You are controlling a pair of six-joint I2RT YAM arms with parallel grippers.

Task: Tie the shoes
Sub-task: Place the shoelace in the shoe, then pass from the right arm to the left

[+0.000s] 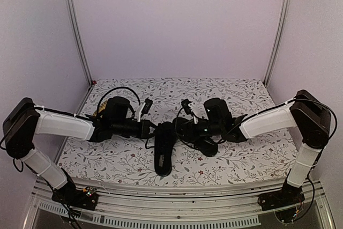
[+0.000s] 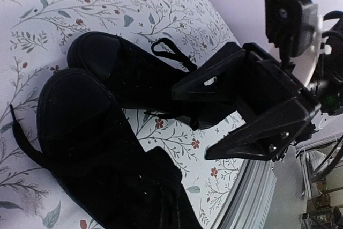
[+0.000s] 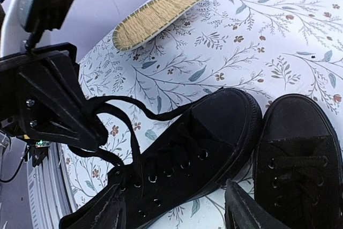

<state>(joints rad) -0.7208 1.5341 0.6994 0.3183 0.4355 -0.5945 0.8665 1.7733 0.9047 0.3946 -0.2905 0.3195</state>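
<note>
I see both shoes (image 3: pixel 203 148) all black, their laces (image 3: pixel 123 116) black too, under my black right end effector (image 3: pixel 171 189). The counter (image 3: pixel 257 36) is white with grey-green leaves and small red flowers. Beyond the end effector lies a straw-yellow woven mat (image 3: pixel 153 17).

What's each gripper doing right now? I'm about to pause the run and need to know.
Left gripper: closed, pinching a shoelace.
Right gripper: open, holding nothing.

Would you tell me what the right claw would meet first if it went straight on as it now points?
Probably the laced top of the nearer shoe, lying directly ahead between the fingers of the open right claw, though depth is unclear.
</note>
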